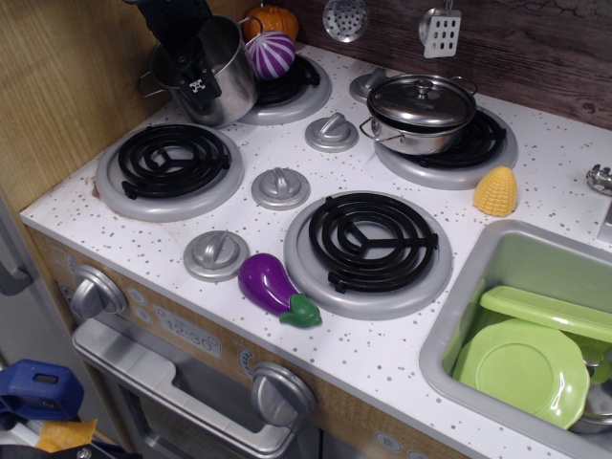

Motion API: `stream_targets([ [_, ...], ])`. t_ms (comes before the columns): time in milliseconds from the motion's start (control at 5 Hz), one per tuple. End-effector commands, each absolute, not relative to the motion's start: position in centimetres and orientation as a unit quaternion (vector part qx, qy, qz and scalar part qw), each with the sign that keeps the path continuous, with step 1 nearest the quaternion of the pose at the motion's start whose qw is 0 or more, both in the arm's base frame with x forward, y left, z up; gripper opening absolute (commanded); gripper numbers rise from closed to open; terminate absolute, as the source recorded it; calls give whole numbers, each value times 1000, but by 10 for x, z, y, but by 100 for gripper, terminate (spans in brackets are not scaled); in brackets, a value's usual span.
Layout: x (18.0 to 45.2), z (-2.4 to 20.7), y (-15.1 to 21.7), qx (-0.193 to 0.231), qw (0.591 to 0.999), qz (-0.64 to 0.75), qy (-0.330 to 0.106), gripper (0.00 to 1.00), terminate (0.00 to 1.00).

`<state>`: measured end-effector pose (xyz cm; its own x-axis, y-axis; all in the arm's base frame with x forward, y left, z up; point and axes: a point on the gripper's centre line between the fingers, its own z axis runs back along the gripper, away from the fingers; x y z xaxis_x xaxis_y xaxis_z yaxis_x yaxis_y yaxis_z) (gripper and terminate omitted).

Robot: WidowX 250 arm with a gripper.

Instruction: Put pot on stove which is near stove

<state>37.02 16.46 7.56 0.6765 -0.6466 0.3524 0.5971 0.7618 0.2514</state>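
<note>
The tall shiny steel pot point(222, 81) is at the back left, tilted a little, at the left edge of the back-left stove burner point(292, 88) and just behind the front-left stove burner point(172, 164). My black gripper point(196, 78) comes down from the top edge over the pot's near-left rim. One finger point(199, 86) lies against the outside wall, the other seems to be inside, so it looks shut on the rim. The front-left burner is bare.
A purple striped ball point(272, 54) and an orange pumpkin point(271, 19) sit by the back-left burner. A lidded wider pot point(421, 110) is on the back-right burner. A toy eggplant point(275, 289), corn point(495, 191), grey knobs point(280, 186) and a sink point(478, 287) with green plates point(521, 368) lie around.
</note>
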Motion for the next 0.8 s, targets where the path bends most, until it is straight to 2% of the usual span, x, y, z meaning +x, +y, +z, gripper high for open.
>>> stream_targets([
  [0,370,76,165,58,914,-340,-214,100,0],
  [600,382,61,176,46,898,-366,-238,100,0],
])
